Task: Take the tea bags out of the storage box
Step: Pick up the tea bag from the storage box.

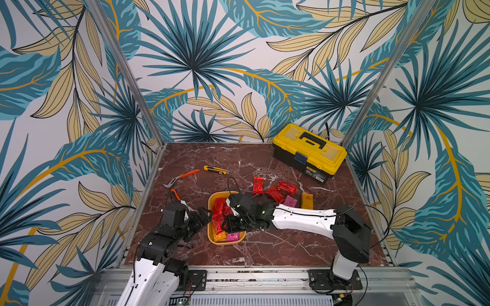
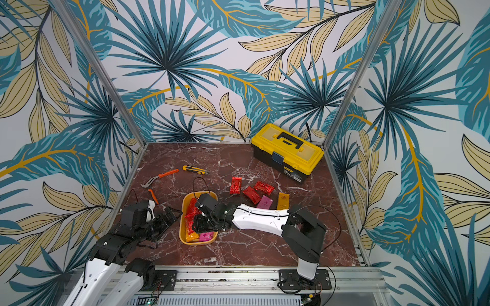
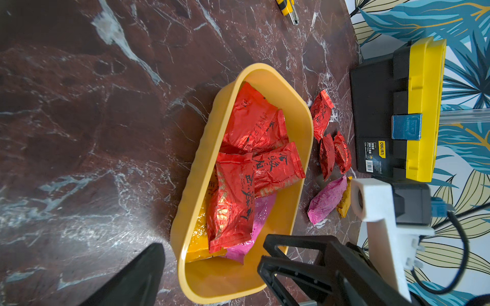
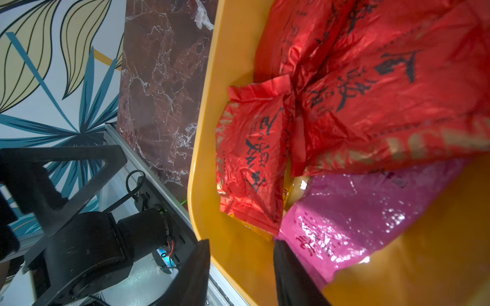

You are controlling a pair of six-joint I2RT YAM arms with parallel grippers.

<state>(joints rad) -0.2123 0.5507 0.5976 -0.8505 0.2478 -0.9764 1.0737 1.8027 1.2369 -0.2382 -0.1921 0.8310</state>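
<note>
In both top views the right arm [image 1: 299,220] hid part of the storage box [image 1: 228,243] and its tea bags [image 1: 218,212]. One orange sachet [image 3: 197,238] lay mostly buried under red ones. Print on the toolbox [image 3: 379,106] label was unreadable.

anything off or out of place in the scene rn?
One thing: the right gripper straddles the wall of the storage box, one finger outside, one inside over the pink tea bag. Closing here would likely pinch the wall, not a bag. Nothing looks spilled or damaged.
</note>
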